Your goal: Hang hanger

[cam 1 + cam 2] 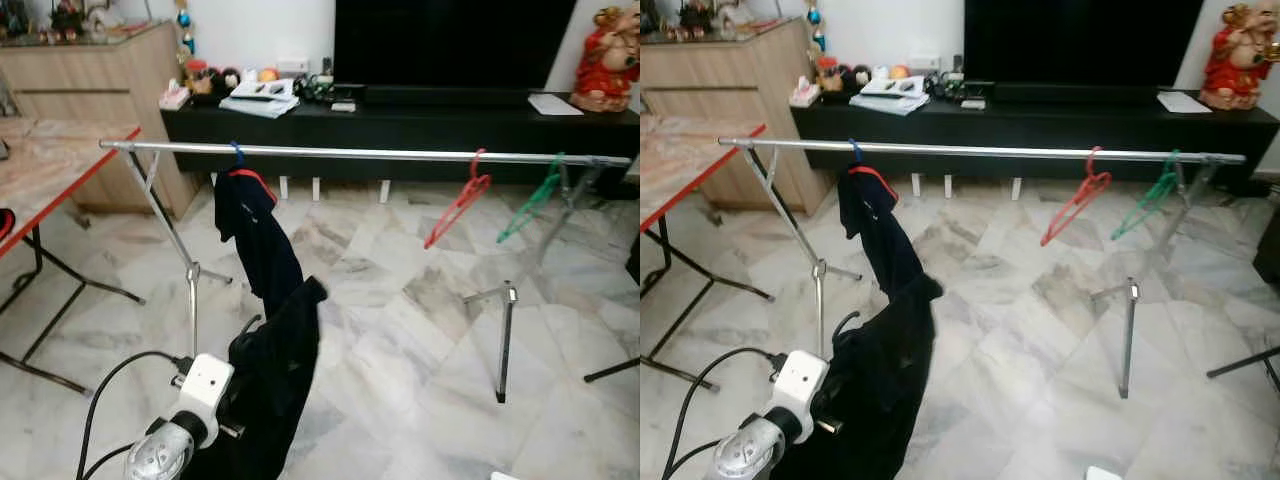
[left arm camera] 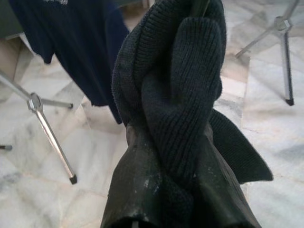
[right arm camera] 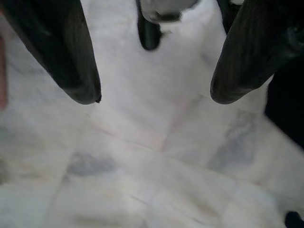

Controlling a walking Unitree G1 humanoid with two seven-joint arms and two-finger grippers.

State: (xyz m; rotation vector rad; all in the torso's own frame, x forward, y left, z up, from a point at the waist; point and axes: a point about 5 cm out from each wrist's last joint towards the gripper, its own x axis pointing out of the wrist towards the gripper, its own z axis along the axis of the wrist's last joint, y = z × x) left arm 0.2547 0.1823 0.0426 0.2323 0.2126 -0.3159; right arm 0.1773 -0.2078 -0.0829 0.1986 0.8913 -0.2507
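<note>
Hanger: a dark one is held in the left gripper [image 2: 175, 156]; what its black fingers are clenched on with it is a dark knitted garment [image 1: 275, 370], bunched between them in the left wrist view. The hanger's hook sticks out of that cloth. The garment hangs low at the robot's left front, its upper corner rising toward the rail.

Rail [image 1: 400, 154]: a silver bar on a folding stand, its long axis running left to right across the robot's front, above and beyond the gripper. A navy T-shirt [image 1: 245, 225] hangs on a blue hook near the left end, just beside the held garment. A red hanger [image 1: 458, 205] and a green hanger [image 1: 532, 200] hang bare toward the right end, well apart from the left gripper.

Judgement: the left arm is the nearer to the rail. The move turns on lifting up and forward, then bringing a hook across the bar's axis in the free stretch between the T-shirt and the red hanger. The T-shirt could snag.

Right gripper [image 3: 154, 97]: fingers spread apart, grasping nothing, over the marble floor [image 1: 400, 330].

Beyond the rail: a black TV cabinet [image 1: 420, 125].
</note>
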